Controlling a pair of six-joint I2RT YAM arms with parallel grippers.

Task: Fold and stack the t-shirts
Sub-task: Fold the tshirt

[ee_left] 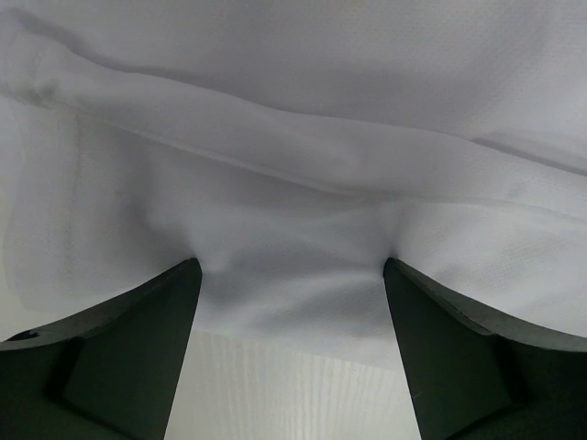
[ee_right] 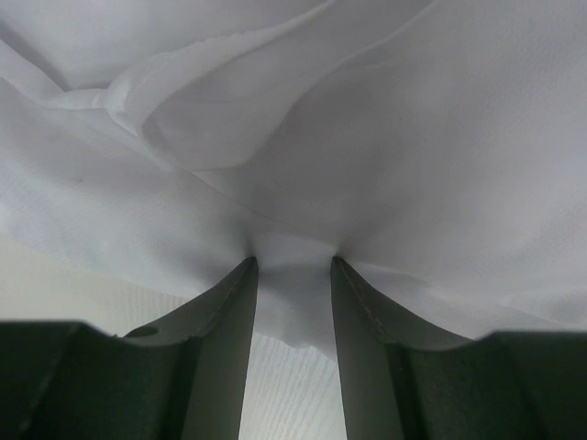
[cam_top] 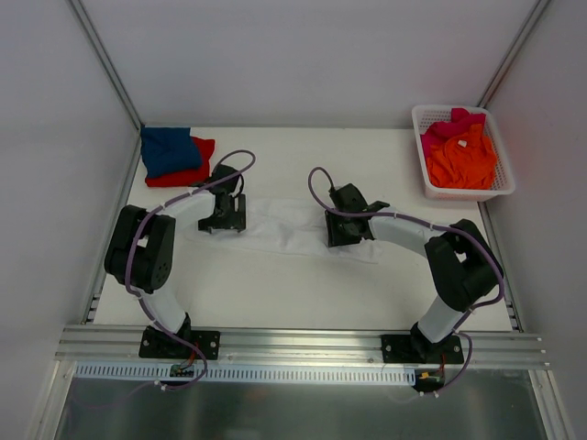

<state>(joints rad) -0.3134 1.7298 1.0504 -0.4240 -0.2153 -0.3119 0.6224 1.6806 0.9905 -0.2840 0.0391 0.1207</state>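
Right hand (cam_top: 337, 238) is pinching the one white t-shirt (cam_top: 284, 225) mid-counter (cam_top: 275, 289); left hand (cam_top: 225, 225) is pressing on it, jaws wide apart. At ten o'clock, blue shirt (cam_top: 168, 149) is sitting on red shirt (cam_top: 200, 170); at two o'clock, one basket (cam_top: 463, 192) is holding orange shirt (cam_top: 463, 160) and pink shirt (cam_top: 449, 124).

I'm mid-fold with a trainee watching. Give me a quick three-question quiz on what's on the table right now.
1. True or false: the blue t-shirt lies on top of the red t-shirt at the far left corner.
2. The basket holds: A) the orange t-shirt and the pink t-shirt; B) folded towels; C) nothing.
3. Which has its fingers wider apart on the white t-shirt, the left tool or the right tool?
Key: 1 true; 2 A; 3 the left tool.
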